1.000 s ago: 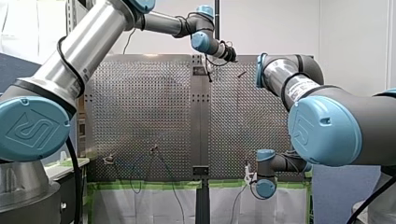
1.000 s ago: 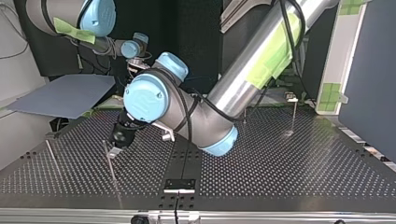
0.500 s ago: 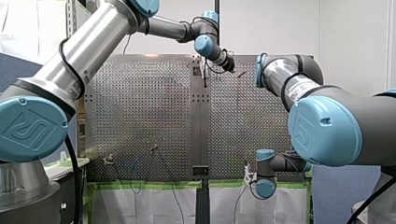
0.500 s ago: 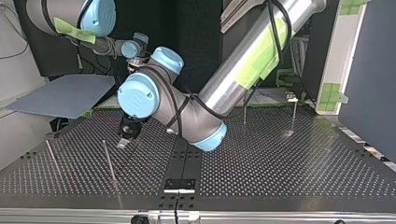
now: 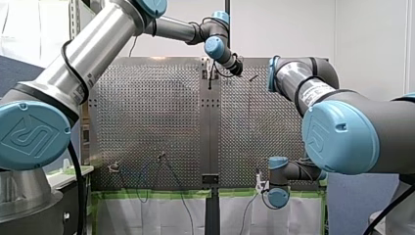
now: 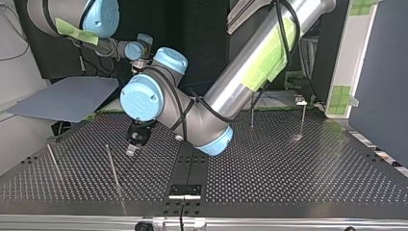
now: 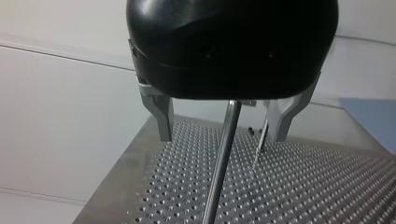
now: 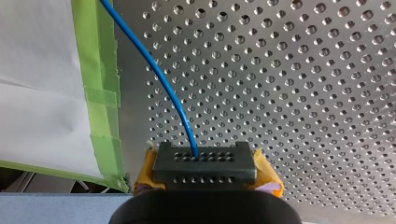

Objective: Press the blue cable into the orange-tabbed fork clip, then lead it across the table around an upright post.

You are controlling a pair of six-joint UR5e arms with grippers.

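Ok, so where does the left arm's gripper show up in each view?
Front view: my left gripper is top centre, near the perforated table's far edge.
Top view: left of centre, just above the table, beside a thin post.
Left wrist view: its own gripper, open, the thin post showing between its fingers.
Right wrist view: not in it.
Shared landmark: the perforated table, in all four views.

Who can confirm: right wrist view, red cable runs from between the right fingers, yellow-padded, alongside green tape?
Not red: the cable is blue. The right wrist view shows it running from between the right fingers, yellow-padded, alongside the green tape.
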